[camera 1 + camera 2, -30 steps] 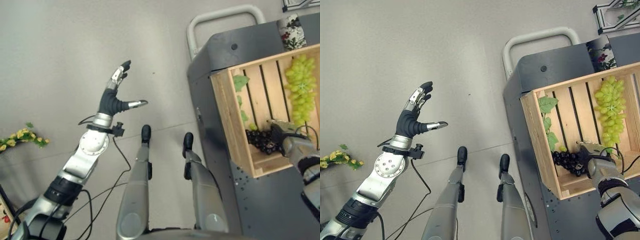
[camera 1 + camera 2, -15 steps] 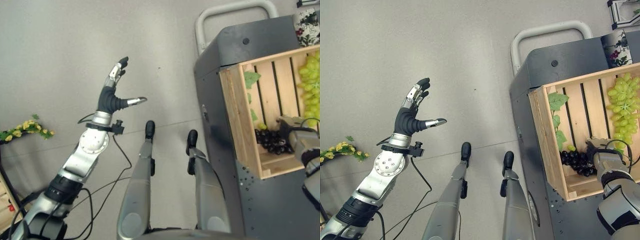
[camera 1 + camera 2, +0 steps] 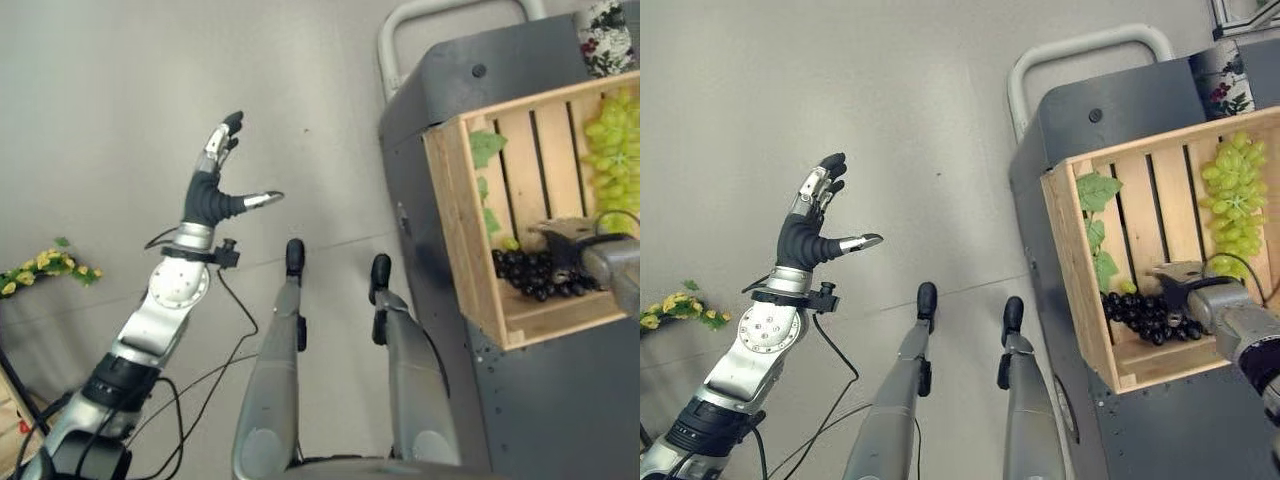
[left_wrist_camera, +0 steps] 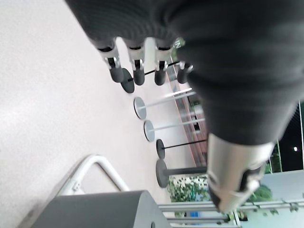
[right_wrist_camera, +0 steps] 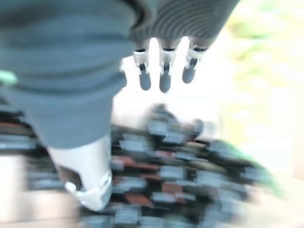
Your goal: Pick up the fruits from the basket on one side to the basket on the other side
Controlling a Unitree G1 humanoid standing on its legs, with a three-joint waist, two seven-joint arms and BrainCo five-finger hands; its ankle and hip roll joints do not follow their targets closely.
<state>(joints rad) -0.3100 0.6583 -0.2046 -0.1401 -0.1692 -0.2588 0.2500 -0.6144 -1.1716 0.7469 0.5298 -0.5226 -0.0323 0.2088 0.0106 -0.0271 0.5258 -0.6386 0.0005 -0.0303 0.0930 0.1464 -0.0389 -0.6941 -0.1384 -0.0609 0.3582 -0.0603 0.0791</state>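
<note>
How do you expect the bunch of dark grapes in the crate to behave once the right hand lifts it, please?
The dark grapes form a loose cluster of small round berries, so the bunch would probably sag and swing under the right hand. Single berries might detach and roll along the wooden crate floor. Their skins look smooth, so a pinch could slip.

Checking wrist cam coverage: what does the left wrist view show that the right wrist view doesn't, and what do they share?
Left wrist view alone: the left hand, fingers straight, over bare floor, round-based stands beyond it, and a corner of the grey cart with its pale handle. Right wrist view alone: the right hand, fingers straight, above a blurred dark grape bunch with a green blur beside it. Shared: each shows its own hand open, holding nothing.
</note>
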